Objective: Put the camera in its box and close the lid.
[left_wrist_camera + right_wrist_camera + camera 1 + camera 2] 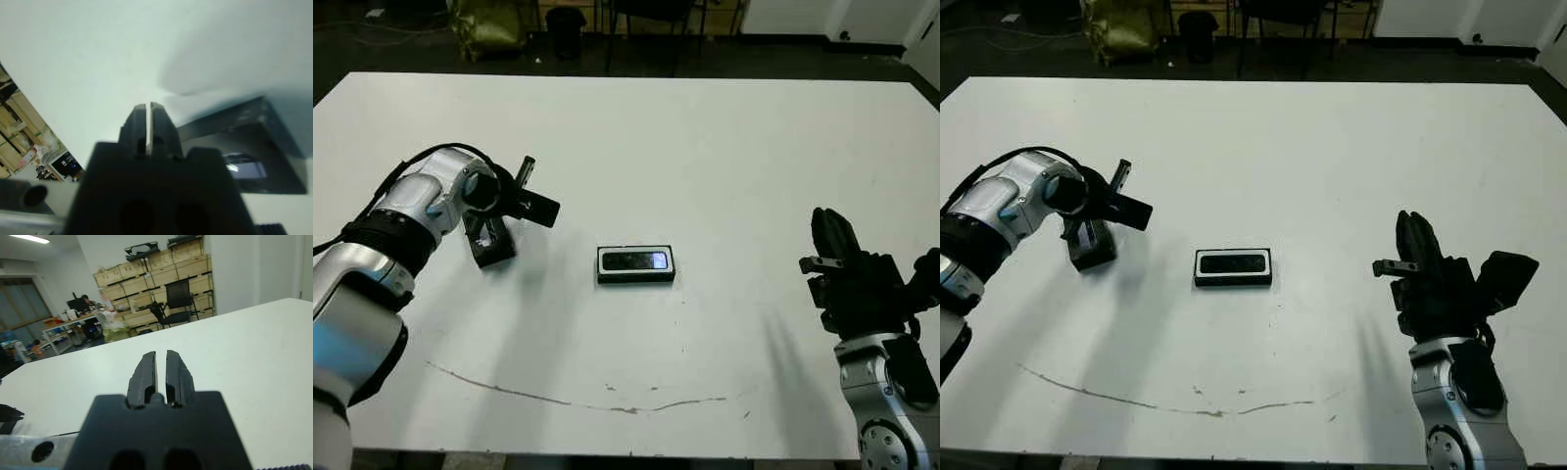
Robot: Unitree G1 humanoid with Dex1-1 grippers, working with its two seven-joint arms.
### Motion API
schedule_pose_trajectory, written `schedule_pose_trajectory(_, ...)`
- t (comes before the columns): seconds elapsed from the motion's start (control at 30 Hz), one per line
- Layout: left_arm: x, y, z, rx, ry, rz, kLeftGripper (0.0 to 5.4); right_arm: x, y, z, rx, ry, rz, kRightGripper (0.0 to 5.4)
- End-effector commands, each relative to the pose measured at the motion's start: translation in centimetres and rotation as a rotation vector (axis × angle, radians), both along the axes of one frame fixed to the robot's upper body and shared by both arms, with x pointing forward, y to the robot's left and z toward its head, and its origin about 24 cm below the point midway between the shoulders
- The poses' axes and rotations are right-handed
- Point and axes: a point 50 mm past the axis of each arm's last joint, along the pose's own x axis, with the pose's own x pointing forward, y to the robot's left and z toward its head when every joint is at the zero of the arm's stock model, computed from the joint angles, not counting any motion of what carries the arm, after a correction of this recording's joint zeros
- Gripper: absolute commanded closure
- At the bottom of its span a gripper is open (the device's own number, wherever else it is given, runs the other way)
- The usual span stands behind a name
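Camera (636, 261) already sits in box (635, 278) mid-table. Left gripper (147, 110), fingers pressed together, is by the lid (490, 241) far left (likely fetching). Right gripper (160, 363) pressed together, idle.

White table (724, 147) filling most of the frame. Near centre, box (636, 264) lying flat with camera (640, 260) inside. At left, lid (489, 241) flat on the surface. Along the lower part, a thin dark scratch line (558, 397).
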Motion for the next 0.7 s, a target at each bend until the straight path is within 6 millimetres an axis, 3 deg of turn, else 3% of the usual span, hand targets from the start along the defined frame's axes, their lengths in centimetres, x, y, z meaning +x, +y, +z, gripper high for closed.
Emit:
schedule_pose_trajectory(0.03, -0.5, 0.9, 0.0, -0.014, -0.014, 0.006, 5.4, -0.1, -0.1, -0.3, -0.007, 0.039, -0.013, 5.39)
schedule_pose_trajectory(0.3, 1.4, 3.1, 6.1, -0.197, -0.454, 0.068, 5.4, -0.1, 0.0, -0.4, -0.019, 0.053, -0.028, 5.39)
schedule_pose_trajectory(0.43, 1.9, 4.4, 8.5, -0.192, -0.592, 0.09, 5.4, -0.1, 0.1, -0.4, -0.026, 0.053, -0.027, 5.39)
schedule_pose_trajectory(0.57, 2.4, 5.6, 9.5, -0.164, -0.631, 0.155, 5.4, -0.3, 0.2, -0.1, -0.018, 0.056, -0.027, 5.39)
schedule_pose_trajectory(0.7, 2.8, 6.2, 8.7, -0.139, -0.631, 0.186, 5.4, -0.4, 0.3, -0.1, -0.013, 0.068, -0.039, 5.39)
